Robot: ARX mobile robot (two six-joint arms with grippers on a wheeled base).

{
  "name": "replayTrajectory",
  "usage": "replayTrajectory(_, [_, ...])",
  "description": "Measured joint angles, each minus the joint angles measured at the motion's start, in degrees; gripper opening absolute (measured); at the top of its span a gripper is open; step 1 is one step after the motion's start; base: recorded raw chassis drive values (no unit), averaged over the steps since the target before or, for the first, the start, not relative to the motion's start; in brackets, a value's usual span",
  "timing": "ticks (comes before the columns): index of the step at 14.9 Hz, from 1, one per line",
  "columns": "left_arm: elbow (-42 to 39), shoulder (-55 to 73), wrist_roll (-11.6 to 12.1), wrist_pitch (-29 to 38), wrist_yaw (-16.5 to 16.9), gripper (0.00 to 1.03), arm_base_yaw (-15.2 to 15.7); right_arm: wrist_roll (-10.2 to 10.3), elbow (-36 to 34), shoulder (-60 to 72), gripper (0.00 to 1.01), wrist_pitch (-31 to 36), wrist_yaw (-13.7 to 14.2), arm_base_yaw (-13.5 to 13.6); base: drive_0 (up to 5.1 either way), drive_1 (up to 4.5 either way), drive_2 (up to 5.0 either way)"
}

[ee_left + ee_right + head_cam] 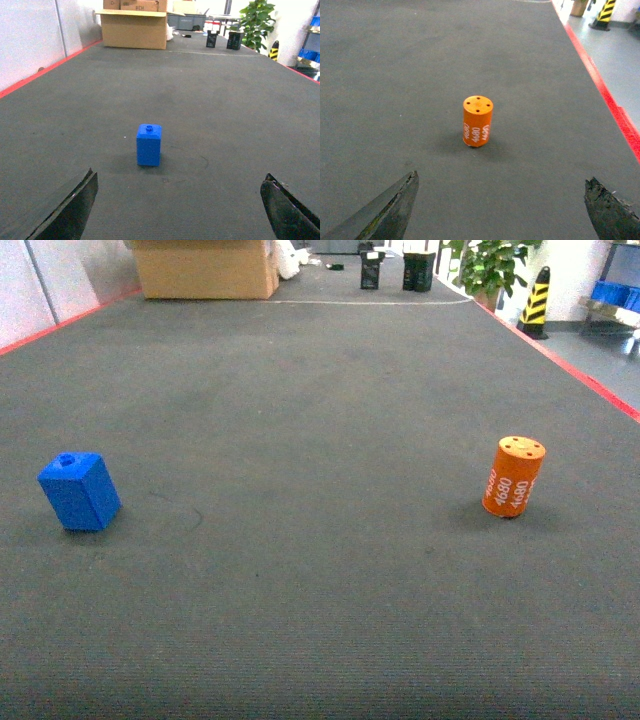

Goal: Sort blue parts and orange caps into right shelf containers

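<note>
On the dark carpet (320, 570), 1 blue part (79, 491) stands upright well left of 1 upright orange cap (514, 476). Left gripper (180, 210) and right gripper (500, 210) both spread wide, holding nothing.

— Where does everything sit relative to the cardboard box (205, 268)?

— The box stands at the far end of the mat (320, 570), toward the left. The boxy part (79, 491) stands on the mat well nearer to me than the box, and left of it. The cap (513, 476) stands upright on the mat, nearer than the box and far to its right, well apart from the part.

— And beyond?

— Right of the box, at the far edge, I see the potted plant (490, 265); the striped cone (536, 302) stands right of that, off the mat.
</note>
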Motion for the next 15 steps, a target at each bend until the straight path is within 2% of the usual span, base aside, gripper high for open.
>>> replayTrajectory(1, [0.0,0.0,0.0,0.0,0.0,0.98,0.0,0.48,4.09,7.39,0.98,1.18,-0.63,0.07,0.0,0.0,0.0])
replayTrajectory(3, [0.0,0.0,0.0,0.0,0.0,0.98,0.0,0.81,13.16,21.66,0.98,1.25,0.09,0.85,0.0,0.0,0.0])
replayTrajectory(5, [0.0,0.0,0.0,0.0,0.0,0.98,0.0,1.6,24.59,34.67,0.98,-2.43,0.42,1.36,0.0,0.0,0.0])
replayTrajectory(8, [0.0,0.0,0.0,0.0,0.0,0.98,0.0,2.99,39.06,46.47,0.98,-7.89,1.11,2.71,0.0,0.0,0.0])
replayTrajectory(10, [0.0,0.0,0.0,0.0,0.0,0.98,0.0,3.98,47.17,52.72,0.98,-11.41,3.63,2.58,0.0,0.0,0.0])
replayTrajectory(12, [0.0,0.0,-0.02,0.0,0.0,0.98,0.0,5.68,51.12,56.15,0.97,-14.51,4.22,2.54,0.0,0.0,0.0])
replayTrajectory(13, [0.0,0.0,0.0,0.0,0.0,0.98,0.0,5.99,51.45,57.05,0.89,-14.73,4.48,2.56,0.0,0.0,0.0])
replayTrajectory(15, [0.0,0.0,0.0,0.0,0.0,0.98,0.0,7.32,51.39,58.77,0.56,-14.14,4.94,2.54,0.0,0.0,0.0])
